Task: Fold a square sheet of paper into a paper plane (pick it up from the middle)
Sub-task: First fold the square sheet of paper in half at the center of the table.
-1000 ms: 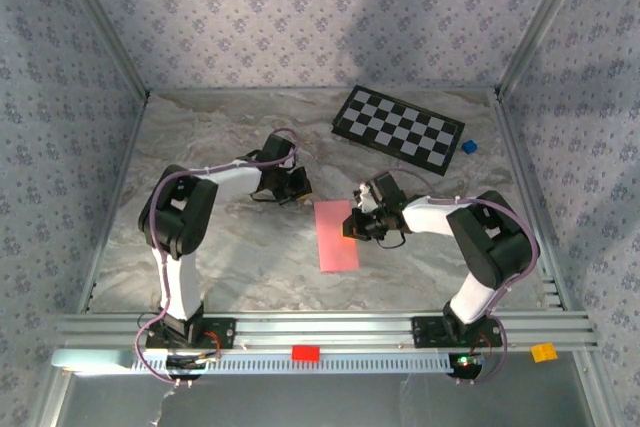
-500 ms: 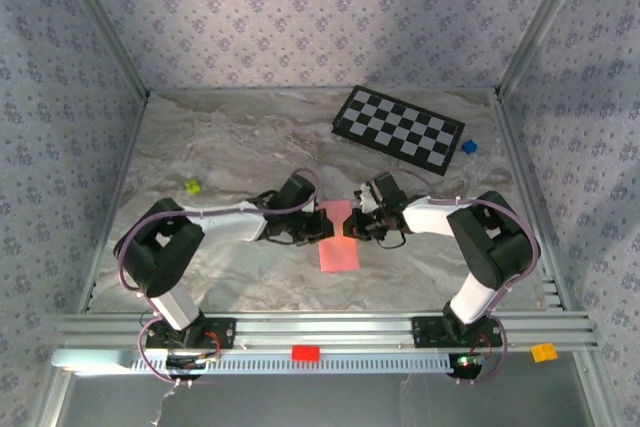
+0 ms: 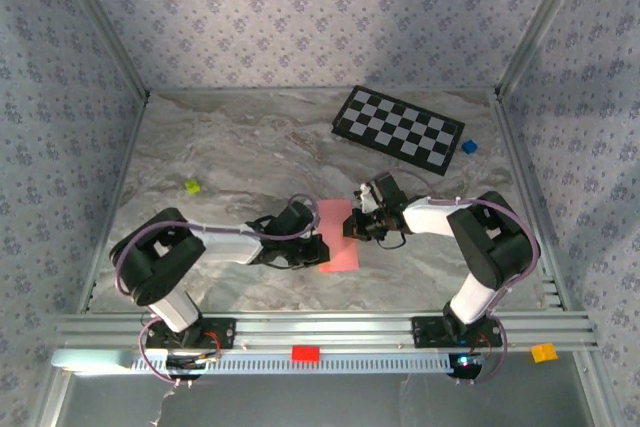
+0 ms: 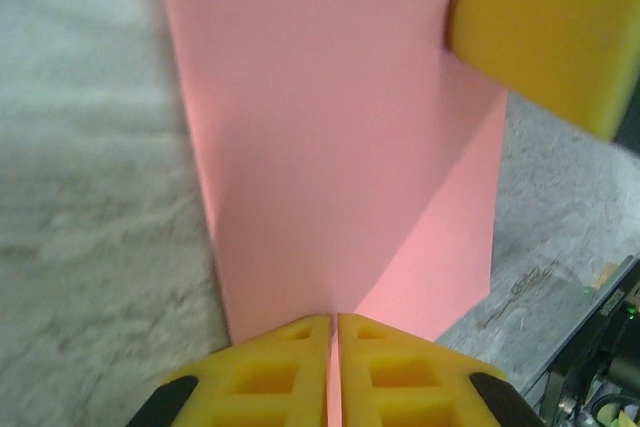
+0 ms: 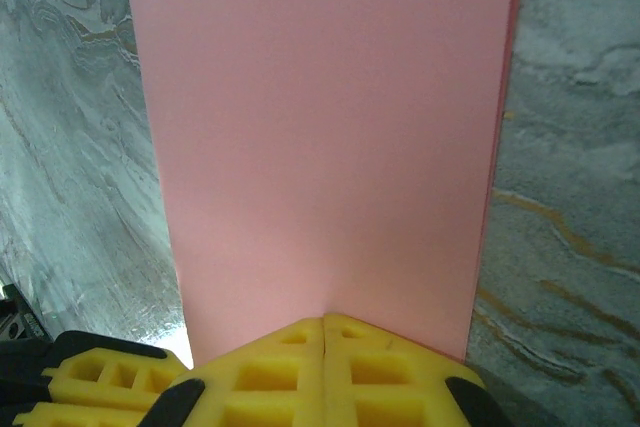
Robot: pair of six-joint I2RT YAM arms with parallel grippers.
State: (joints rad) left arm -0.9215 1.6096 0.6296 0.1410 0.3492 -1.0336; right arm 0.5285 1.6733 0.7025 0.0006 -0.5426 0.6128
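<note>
A: Item: square sheet of paper (image 3: 338, 235). Location?
B: Flat on the surface (image 3: 230, 157), centre, between the two claws. It lies as a narrow rectangle, so apparently folded in half.
A: Left claw (image 4: 333, 319)?
B: Jaws all but closed, tips at the sheet's left edge. Grip unconfirmed.
A: Right claw (image 5: 323, 319)?
B: Jaws fully closed, tips at the opposite edge, farther from the bases. Grip likewise unconfirmed.
A: Step in hand?
B: Judged early: the half-fold, made or under pressing. No nose, no wings.
A: Next move requires?
B: Probably one claw pinning while the other brings a corner to the centre crease. Thin paper; slipping likely.
</note>
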